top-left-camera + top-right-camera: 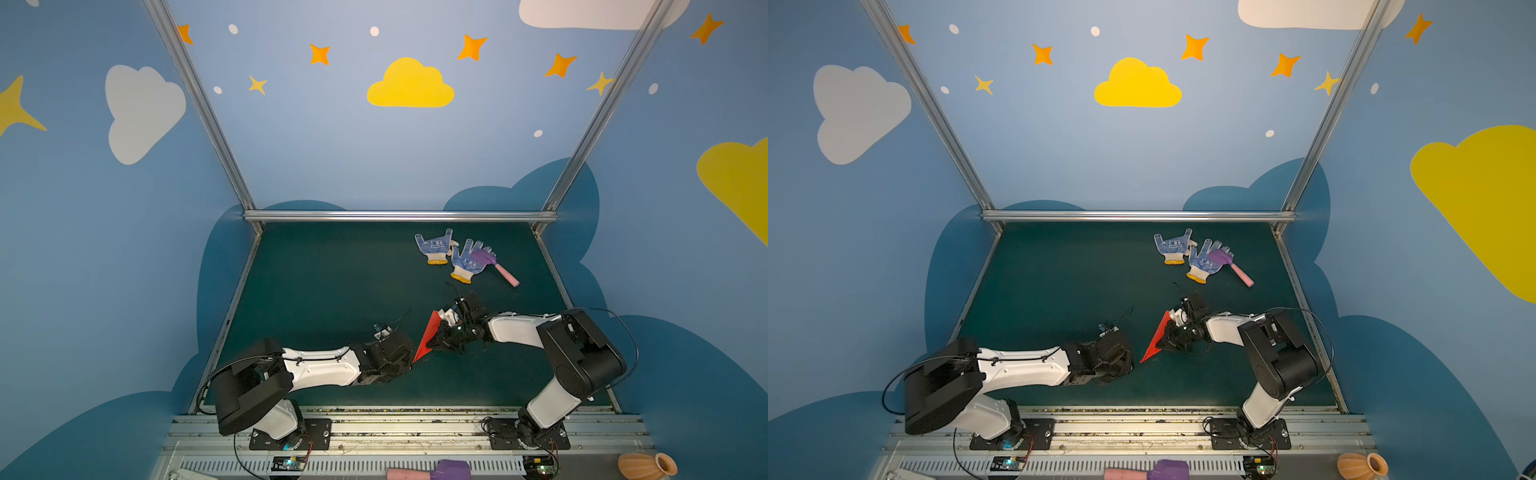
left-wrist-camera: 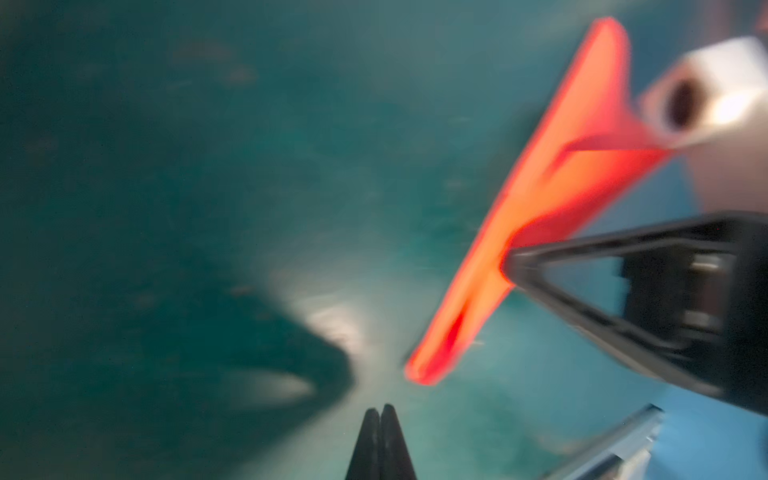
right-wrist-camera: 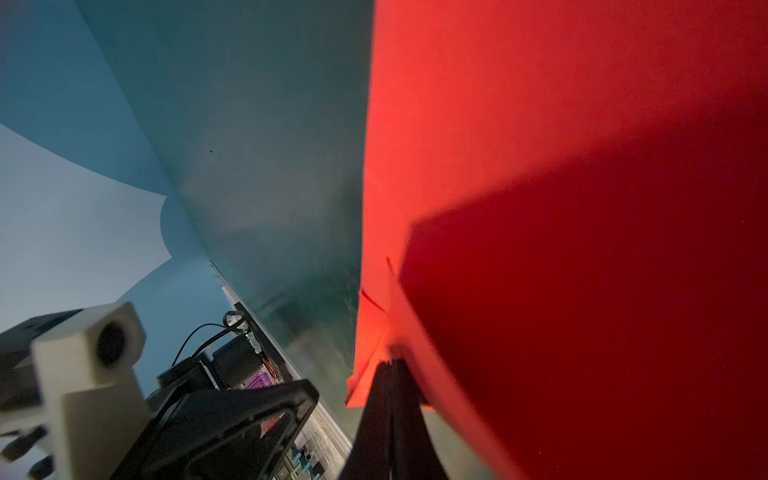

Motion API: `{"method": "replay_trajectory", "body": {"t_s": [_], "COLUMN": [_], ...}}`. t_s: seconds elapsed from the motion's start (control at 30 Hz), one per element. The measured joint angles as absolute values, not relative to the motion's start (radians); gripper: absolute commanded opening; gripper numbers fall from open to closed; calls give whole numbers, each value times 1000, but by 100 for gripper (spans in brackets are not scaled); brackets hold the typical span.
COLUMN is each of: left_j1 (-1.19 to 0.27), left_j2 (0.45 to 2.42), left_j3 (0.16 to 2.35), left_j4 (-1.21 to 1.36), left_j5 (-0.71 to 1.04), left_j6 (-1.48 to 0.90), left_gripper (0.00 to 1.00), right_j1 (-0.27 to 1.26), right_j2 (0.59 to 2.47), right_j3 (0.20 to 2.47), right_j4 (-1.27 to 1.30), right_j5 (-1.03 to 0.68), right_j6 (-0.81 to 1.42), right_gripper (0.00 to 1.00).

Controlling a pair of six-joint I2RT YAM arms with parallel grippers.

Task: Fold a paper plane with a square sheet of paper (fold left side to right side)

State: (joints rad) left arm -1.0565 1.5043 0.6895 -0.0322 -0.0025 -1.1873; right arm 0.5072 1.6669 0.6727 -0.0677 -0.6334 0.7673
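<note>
The square sheet of paper shows as a slim, pointed bright red paper plane (image 1: 428, 338) (image 1: 1156, 338), standing tilted over the dark green mat with its tip low toward the front. My right gripper (image 1: 434, 344) (image 1: 1165, 344) is shut on the plane's folded edge. In the right wrist view the black jaws (image 3: 392, 363) pinch the red paper (image 3: 582, 187), which fills that half of the picture. My left gripper (image 1: 409, 362) (image 2: 380, 409) is shut and empty, just beside the plane's low tip (image 2: 428, 365) and apart from it. The left wrist view is blurred.
Two blue-dotted white gloves (image 1: 434, 249) (image 1: 467, 262) and a purple-and-pink spatula lie at the back right of the mat. A metal rail (image 1: 399, 215) bounds the back. Another spatula (image 1: 432, 471) and an orange vase (image 1: 646, 465) sit by the front rail.
</note>
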Motion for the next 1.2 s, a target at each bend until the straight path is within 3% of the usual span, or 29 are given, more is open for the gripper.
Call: {"method": "replay_trajectory", "body": {"t_s": [0.47,1.2], "left_j1": [-1056,-1028], "left_j2": [1721,1776], "left_j3": [904,889], "left_j4": [-10,10], "left_j5": [39,42], "left_j6": [-1176,-1184], "left_gripper": [3,3], "right_j1": [507,507], "right_j2": [1665,1663], "right_j3": [673,668], "right_j4": [-68,-62], "right_j5": [-632,-630], "right_j6": [768,767], "right_gripper": [0,0]}}
